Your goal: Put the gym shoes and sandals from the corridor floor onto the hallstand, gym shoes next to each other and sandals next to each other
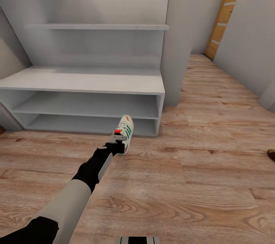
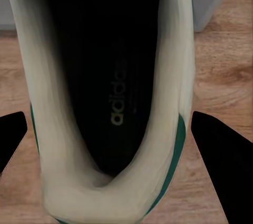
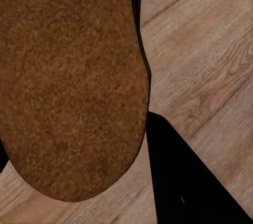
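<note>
One white gym shoe (image 1: 123, 133) with green stripes and a red tongue patch is just in front of the hallstand (image 1: 84, 83), toe toward its lowest shelf. My left gripper (image 1: 114, 143) is at its heel. In the left wrist view I look into the shoe's dark opening (image 2: 113, 76), with a black finger (image 2: 224, 166) against each side of the heel. My right gripper (image 3: 74, 139) is shut on a sandal whose tan insole (image 3: 68, 76) is close to the camera, with one finger (image 3: 184, 182) beside it. The same sandal (image 1: 272, 155) shows in the head view at the far right edge.
The hallstand has two open lower shelves, a flat top and an upper wall shelf (image 1: 95, 26), all bare. A grey wall corner (image 1: 179, 45) stands right of it. The corridor runs on to an orange door frame (image 1: 225, 10).
</note>
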Available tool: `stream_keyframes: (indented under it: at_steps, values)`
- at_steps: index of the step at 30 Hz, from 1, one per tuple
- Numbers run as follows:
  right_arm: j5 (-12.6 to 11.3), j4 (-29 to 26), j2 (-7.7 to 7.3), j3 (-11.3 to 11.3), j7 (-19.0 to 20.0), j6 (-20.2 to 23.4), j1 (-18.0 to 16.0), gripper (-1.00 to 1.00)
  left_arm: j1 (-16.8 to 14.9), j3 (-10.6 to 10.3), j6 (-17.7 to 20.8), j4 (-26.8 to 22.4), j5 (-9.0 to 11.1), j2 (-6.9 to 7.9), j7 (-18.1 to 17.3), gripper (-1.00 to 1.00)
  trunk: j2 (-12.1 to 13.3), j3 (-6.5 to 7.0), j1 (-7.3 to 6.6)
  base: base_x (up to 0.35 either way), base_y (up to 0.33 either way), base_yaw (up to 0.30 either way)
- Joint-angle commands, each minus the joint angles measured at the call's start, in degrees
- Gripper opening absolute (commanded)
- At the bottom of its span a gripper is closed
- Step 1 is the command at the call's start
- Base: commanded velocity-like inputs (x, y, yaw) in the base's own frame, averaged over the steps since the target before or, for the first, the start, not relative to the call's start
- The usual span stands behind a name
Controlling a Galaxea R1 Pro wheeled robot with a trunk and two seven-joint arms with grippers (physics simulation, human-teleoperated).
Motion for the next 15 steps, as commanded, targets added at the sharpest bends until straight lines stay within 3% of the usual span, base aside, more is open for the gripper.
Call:
stream_keyframes:
  at_steps: [1,15]
  values:
    - [-0.5,0.0,0.0,-0.1,-0.1,0.3,0.0,-1.0,0.0,-0.2,0.3,-0.1,0.6,0.03,0.3,-1.0,0.0,-0.05,0.02,0.306,-0.068,0.0]
    - [-0.5,0.0,0.0,0.0,-0.1,0.3,0.0,-1.0,0.0,-0.2,0.3,0.0,0.6,-0.04,0.3,-1.0,0.0,-0.05,0.02,0.306,-0.148,0.0]
